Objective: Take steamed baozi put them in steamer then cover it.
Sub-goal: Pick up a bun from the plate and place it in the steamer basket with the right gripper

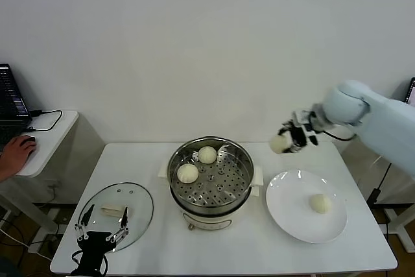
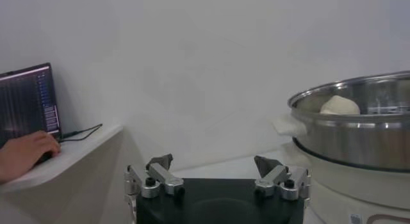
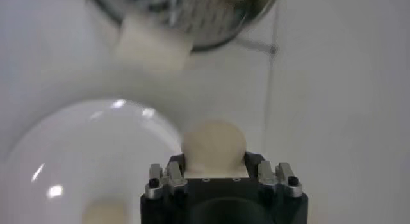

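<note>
White table [image 1: 259, 251] bears steamer [image 1: 211, 176], no legible writing.

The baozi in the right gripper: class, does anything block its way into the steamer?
Nothing visible does. The right gripper holds the baozi in the air beside the steamer, which is uncovered; the cover lies on the table, and bare tray remains beside two buns.

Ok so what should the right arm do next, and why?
Probably carry the baozi in the right hand over the steamer and lower it onto bare tray; it hangs beside the pot, above the table, and only two buns sit inside.
</note>
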